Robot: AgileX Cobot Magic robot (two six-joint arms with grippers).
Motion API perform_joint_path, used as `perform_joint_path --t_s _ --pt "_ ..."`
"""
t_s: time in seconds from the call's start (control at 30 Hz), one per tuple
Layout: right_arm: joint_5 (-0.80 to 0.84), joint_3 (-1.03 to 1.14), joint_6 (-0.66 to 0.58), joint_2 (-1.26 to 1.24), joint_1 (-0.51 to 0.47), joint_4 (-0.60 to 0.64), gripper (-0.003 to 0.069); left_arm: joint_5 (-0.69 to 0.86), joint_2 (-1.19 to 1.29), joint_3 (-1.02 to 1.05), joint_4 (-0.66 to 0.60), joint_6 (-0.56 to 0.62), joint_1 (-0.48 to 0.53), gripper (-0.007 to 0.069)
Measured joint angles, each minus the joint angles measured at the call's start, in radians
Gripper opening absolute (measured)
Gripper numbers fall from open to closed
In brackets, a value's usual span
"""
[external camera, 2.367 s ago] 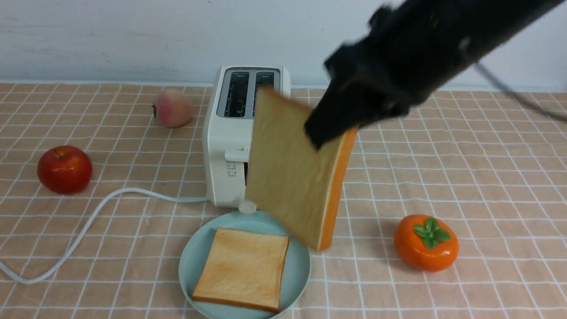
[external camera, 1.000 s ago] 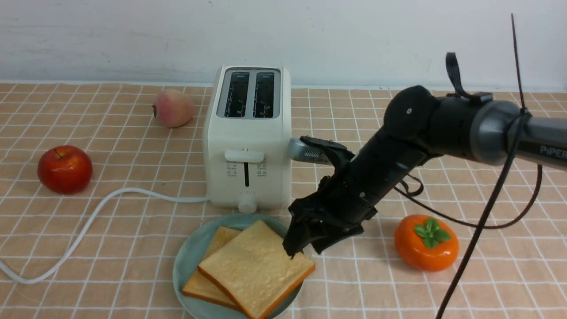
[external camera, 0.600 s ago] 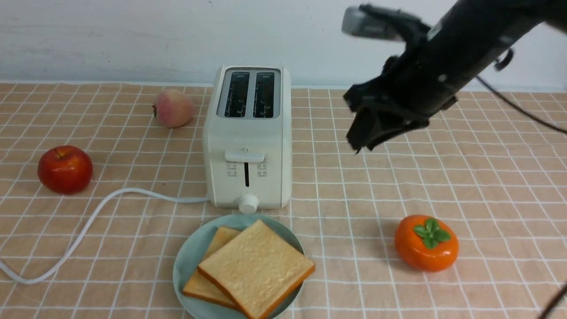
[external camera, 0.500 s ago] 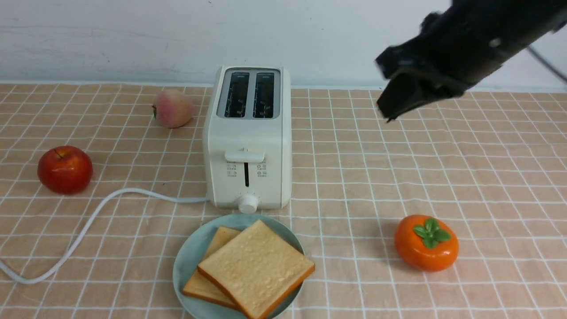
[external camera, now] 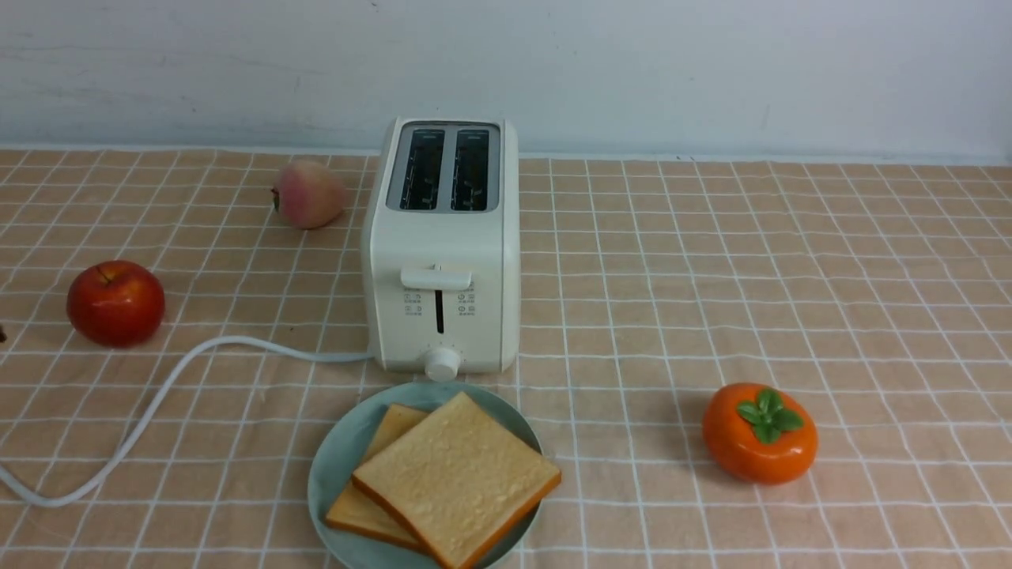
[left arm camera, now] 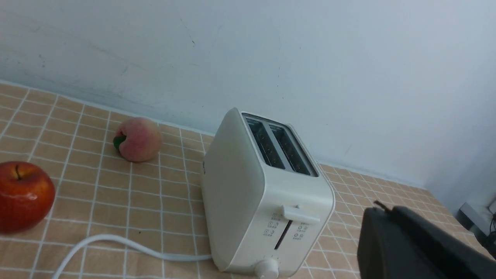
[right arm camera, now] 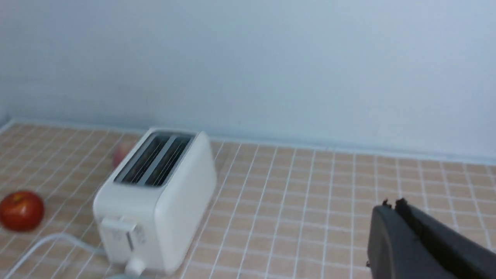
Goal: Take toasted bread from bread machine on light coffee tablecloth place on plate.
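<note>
Toast on plate, apart from grippers

1. Bread machine: I read the shell as smooth cream plastic with a soft sheen.
2. Toasted bread: matt, finely pitted faces.
3. Plate: smooth, satin surface; I cannot tell the material.
4. Light coffee tablecloth: matt cloth.
5. Apple and persimmon: glossy skins with highlights.
6. Peach: matt.

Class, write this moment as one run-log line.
toasted bread: two slices stacked on plate | bread machine: slots empty | stage: placed
</note>
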Motion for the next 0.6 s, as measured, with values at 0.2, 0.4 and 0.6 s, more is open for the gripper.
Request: perform_joint_path --t_s 0.2,0.4,0.6 --pt "-0.335 0.498 0.329 -0.440 0.000 -0.320 -0.0008 -0.028 0.083 0.000 -0.001 0.000 0.000 -0.0014" --pt "-0.380 0.667 0.627 -0.537 0.000 -0.609 -0.0001 -0.056 0.126 0.001 -0.002 0.000 0.000 -0.0014" --pt "-0.423 0.676 0.782 -0.537 0.000 -0.778 0.0003 -0.086 0.131 0.001 -0.002 0.000 0.000 -0.0014"
